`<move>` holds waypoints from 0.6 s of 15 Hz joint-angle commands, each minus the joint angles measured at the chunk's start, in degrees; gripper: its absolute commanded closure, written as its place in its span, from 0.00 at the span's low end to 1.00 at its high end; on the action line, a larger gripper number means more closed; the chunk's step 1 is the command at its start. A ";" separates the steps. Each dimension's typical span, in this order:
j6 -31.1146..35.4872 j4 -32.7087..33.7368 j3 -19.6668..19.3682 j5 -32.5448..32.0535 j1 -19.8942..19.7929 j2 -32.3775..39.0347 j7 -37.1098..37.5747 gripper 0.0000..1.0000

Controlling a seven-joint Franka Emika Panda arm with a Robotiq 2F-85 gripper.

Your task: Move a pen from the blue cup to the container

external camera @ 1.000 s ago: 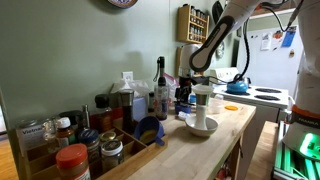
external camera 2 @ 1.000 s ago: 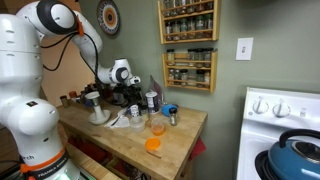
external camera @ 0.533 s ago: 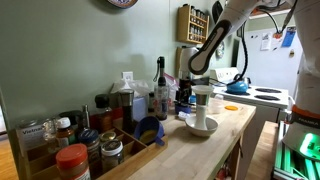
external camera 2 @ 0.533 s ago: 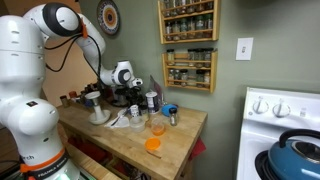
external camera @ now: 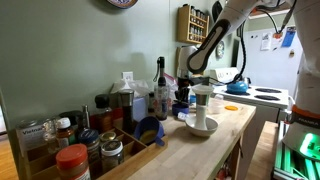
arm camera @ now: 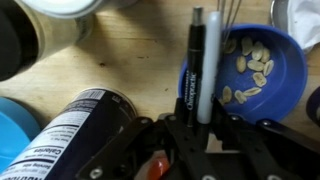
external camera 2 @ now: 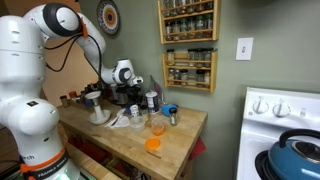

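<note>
In the wrist view a black pen [arm camera: 193, 60] and a white pen [arm camera: 208, 75] stand side by side over the blue cup [arm camera: 282, 95], which has pale specks inside. My gripper [arm camera: 200, 120] has its fingers closing on both pens, one on each side. In both exterior views the gripper [external camera: 183, 90] [external camera 2: 135, 93] hangs low over the wooden counter, right behind the tall white container [external camera: 202, 108]. The blue cup shows just below the gripper in the exterior views. The white container [external camera 2: 97, 106] stands to one side of the gripper.
A black printed can [arm camera: 75, 130] lies close beside the gripper. Dark bottles [external camera: 160, 85] stand along the wall, with spice jars [external camera: 72, 155] and a rounded blue vessel [external camera: 147, 130] nearer the camera. A blue kettle [external camera: 237, 87] sits on the stove beyond the counter's end.
The jaws have closed in on the pens. The arm itself has hardly moved.
</note>
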 commanded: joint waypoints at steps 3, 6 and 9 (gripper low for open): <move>0.81 -0.10 -1.19 -1.15 1.39 0.20 1.11 0.99; 1.01 -0.83 -1.11 -0.66 1.22 -1.40 0.82 0.95; 1.12 -2.26 -1.21 -0.78 1.07 -4.74 0.96 0.95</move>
